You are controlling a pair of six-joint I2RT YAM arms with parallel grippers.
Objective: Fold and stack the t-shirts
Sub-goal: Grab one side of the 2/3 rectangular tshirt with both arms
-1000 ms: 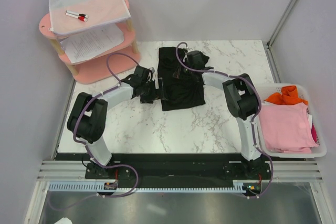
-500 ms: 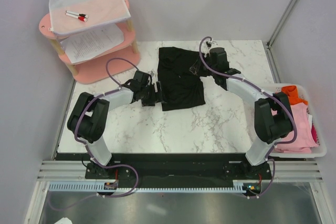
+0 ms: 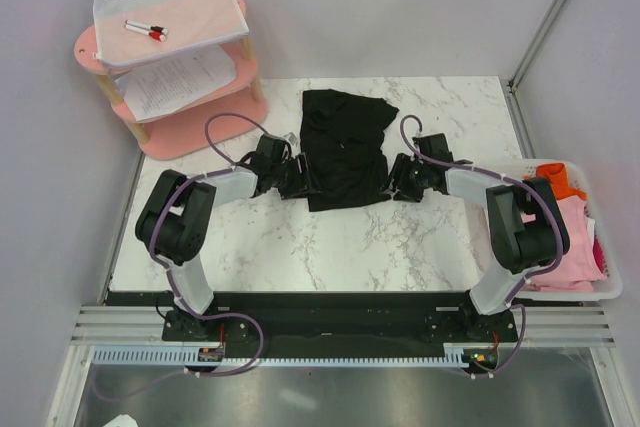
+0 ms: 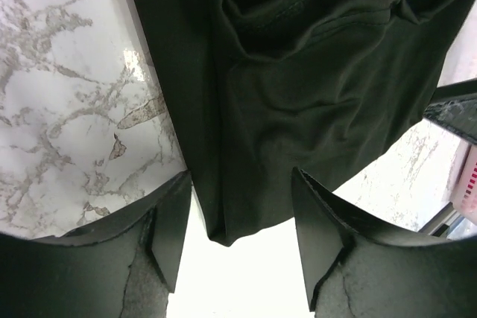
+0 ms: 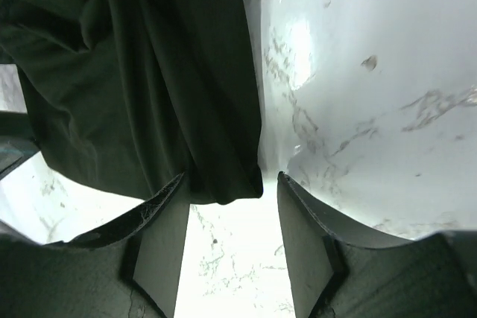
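Overhead: black t-shirt (image 3: pixel 345 152) lying mid-frame on bench (image 3: pixel 300 237). Wrist views alone showing left pincer (image 4: pixel 240 178) and right pincer (image 5: pixel 231 180) gaping open, each straddling shirt edge.

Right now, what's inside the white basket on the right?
A pink shirt lies on top in the basket, with an orange shirt bunched at its far end. Anything beneath the pink one is covered, and the right arm hides the left side.
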